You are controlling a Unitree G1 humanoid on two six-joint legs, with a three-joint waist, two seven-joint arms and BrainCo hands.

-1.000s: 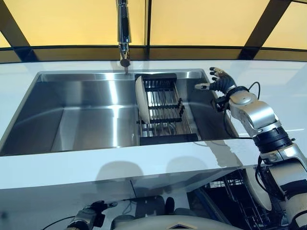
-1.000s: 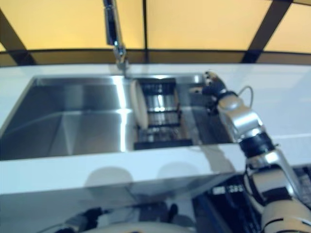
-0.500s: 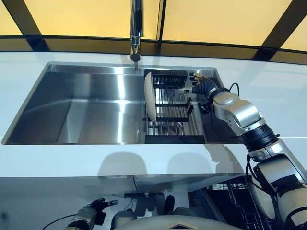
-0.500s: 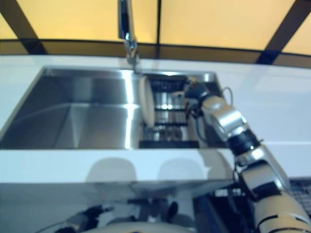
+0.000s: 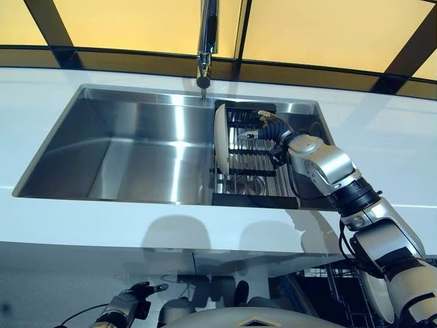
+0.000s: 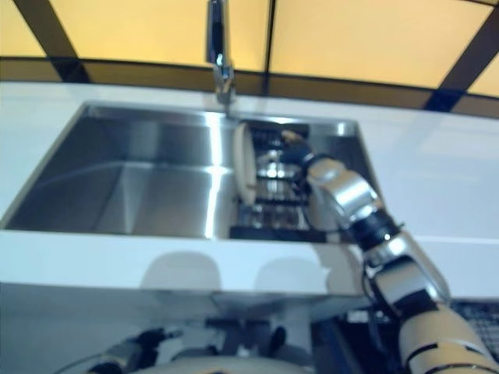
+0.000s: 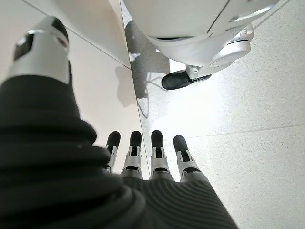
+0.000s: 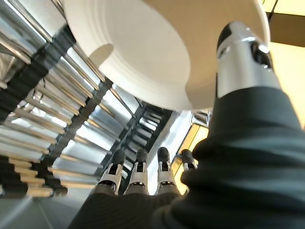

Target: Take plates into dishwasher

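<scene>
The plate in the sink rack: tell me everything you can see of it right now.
The plate is white and round, ceramic by its look, with faint concentric rings on the face the right wrist view shows. It stands on edge at the left end of the dish rack, which sits in the right part of the steel sink. The right robot hand is beside it over the rack, fingers straight, not gripping; contact cannot be told.

You see a white worktop [image 5: 82, 225] around a steel sink [image 5: 130, 150], faucet [image 5: 205, 41] behind, yellow panels [image 5: 130, 24], speckled floor [image 7: 248, 109].
</scene>
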